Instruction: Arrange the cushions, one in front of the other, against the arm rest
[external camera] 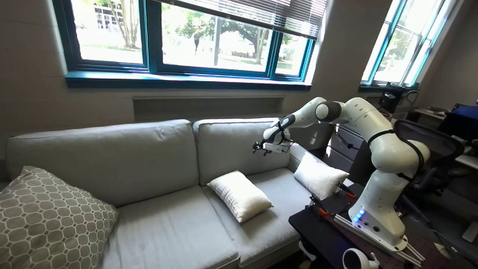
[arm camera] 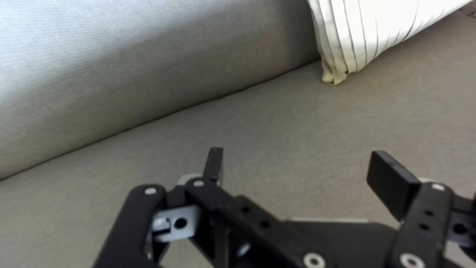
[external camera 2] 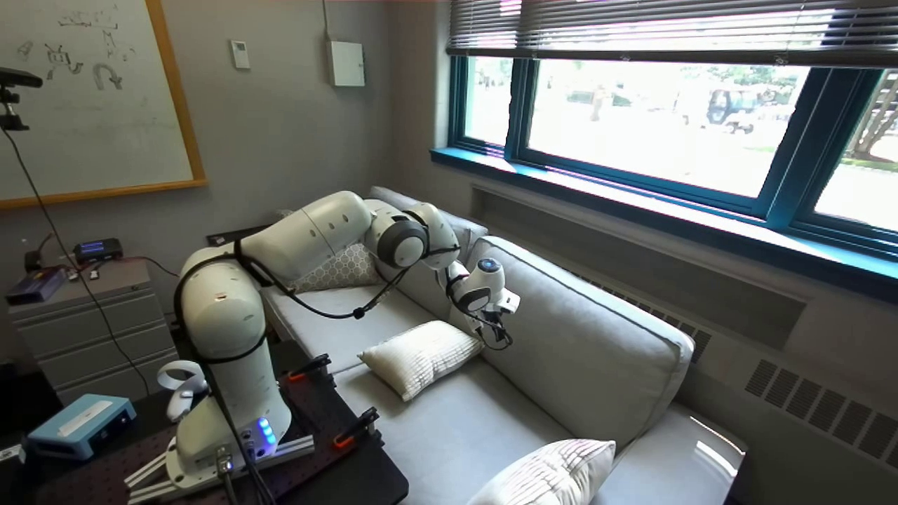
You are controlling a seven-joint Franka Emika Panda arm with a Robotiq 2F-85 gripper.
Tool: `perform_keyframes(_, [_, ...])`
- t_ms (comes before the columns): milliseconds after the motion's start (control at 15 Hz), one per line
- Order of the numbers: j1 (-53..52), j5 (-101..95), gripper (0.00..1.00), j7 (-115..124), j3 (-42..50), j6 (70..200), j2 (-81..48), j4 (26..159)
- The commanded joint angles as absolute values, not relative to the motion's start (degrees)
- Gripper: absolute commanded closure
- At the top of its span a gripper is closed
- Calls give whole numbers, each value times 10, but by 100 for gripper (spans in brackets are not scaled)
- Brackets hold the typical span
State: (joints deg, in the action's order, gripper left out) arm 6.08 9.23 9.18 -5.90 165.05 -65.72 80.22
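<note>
Two cream-white cushions lie on the sofa. The nearer-to-middle cushion (external camera: 241, 196) (external camera 2: 421, 356) rests flat across the seat. Tilted against the arm rest (external camera: 296, 155) (external camera 2: 666, 456) is the end cushion (external camera: 319, 177) (external camera 2: 551, 477), cut off by the lower edge in an exterior view. My gripper (external camera: 260, 150) (arm camera: 295, 160) hangs above the seat in front of the sofa back, apart from both cushions. Its fingers stand wide open with seat fabric, the sofa back and a cushion corner visible beyond them. At the upper right of the wrist view shows a cushion corner (arm camera: 372, 29); which cushion, I cannot tell.
A larger patterned cushion (external camera: 56, 220) (external camera 2: 340, 270) leans at the sofa's far end. The sofa back (external camera: 239, 145) rises behind the gripper. A black table (external camera: 306, 222) carries the arm's base and orange-tipped clamps (external camera 2: 358, 428) beside the seat's front edge.
</note>
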Motion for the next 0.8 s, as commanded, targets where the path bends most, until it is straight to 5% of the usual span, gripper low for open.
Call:
perform_keyframes(0, [61, 103, 0, 85, -55, 1649, -659, 799])
perform_keyframes(733, [-1, 70, 0, 66, -57, 1592, -782, 628])
